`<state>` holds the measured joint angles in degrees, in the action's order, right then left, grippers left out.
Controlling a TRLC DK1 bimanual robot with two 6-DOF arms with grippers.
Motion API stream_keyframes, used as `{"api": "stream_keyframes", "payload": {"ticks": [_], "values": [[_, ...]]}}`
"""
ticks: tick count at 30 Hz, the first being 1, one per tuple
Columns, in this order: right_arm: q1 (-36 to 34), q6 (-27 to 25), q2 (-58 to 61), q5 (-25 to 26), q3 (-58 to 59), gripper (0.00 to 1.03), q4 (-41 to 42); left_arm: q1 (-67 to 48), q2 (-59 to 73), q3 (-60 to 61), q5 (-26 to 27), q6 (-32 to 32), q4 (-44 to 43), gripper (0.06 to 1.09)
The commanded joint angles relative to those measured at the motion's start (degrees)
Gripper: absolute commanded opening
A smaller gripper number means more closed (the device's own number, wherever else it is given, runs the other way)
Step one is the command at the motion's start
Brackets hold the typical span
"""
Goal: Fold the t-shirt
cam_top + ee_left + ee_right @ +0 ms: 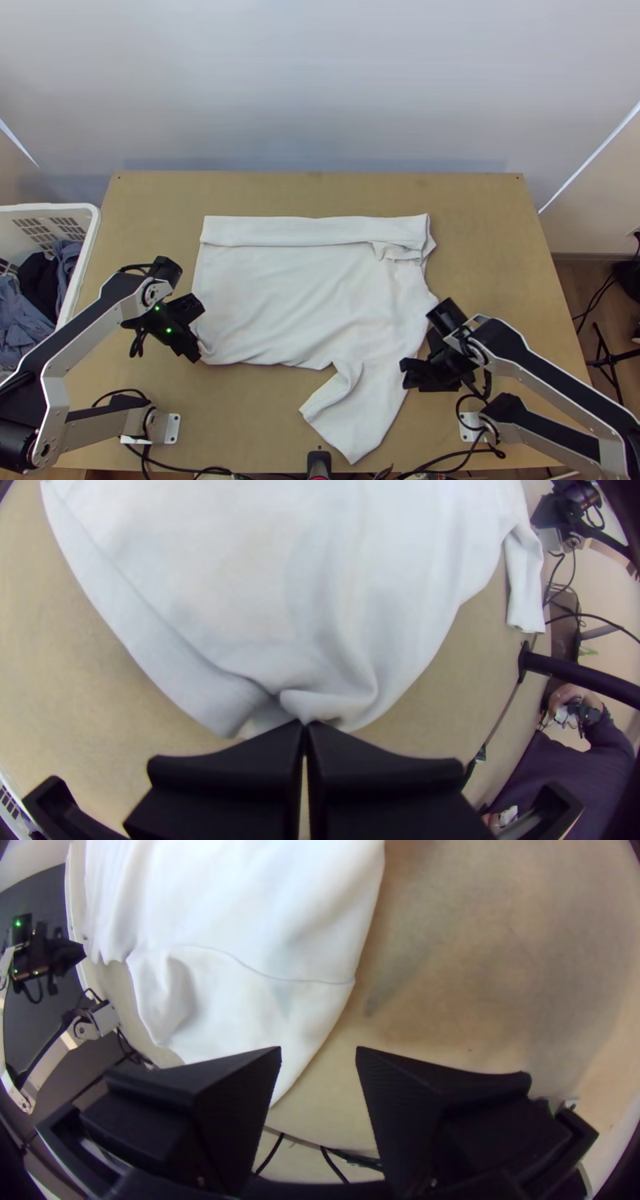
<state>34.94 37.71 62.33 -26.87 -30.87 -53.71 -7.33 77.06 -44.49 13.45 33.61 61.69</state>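
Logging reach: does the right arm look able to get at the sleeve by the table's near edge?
Probably yes: the right gripper is open beside the sleeve, with nothing seen in between.

silver-grey arm links (56, 406) | black joints (14, 440) | chunky black left pincer (198, 336), two tiny green lights (169, 330) | loopy black cables (120, 391)

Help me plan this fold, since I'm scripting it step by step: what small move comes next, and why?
I'd probably ease the right gripper onto the near sleeve and close on its edge. It stands open beside that sleeve, which sticks out unfolded, while the left gripper is shut on the t-shirt at its near left corner.
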Motion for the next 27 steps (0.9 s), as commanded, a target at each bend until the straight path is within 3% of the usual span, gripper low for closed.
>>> {"api": "stream_keyframes", "payload": {"ticks": [1,14,15,18,22,24,25,27], "values": [[2.2,-1.8,4.6,0.0,-0.2,0.52,1.3,0.5,-0.3,-0.1,0.0,0.0,0.0,0.1],[5.7,-2.5,6.6,0.0,-0.5,0.52,4.8,2.0,-0.2,-0.3,-0.2,0.6,0.0,0.1],[5.7,-2.6,6.6,0.0,-0.5,0.5,5.2,2.1,-0.2,-0.3,-0.2,0.6,0.0,0.1],[5.7,-2.6,6.4,2.0,-0.5,0.29,7.9,2.3,-0.1,-0.4,-0.3,0.8,0.0,0.1],[5.7,-3.4,7.1,2.8,-0.4,0.28,9.9,2.4,-0.1,-0.7,-0.3,0.9,0.0,0.1],[5.7,-4.1,7.2,3.7,-0.2,0.16,10.3,2.5,-0.1,-0.9,-0.3,0.9,0.1,0.1],[5.7,-4.5,6.9,5.3,-0.2,0.05,10.7,2.7,-0.1,-1.0,-0.3,0.9,0.2,0.1],[5.7,-4.9,5.6,6.3,-0.2,0.03,10.8,3.5,-0.1,-1.3,-0.3,1.0,0.4,0.1]]}}
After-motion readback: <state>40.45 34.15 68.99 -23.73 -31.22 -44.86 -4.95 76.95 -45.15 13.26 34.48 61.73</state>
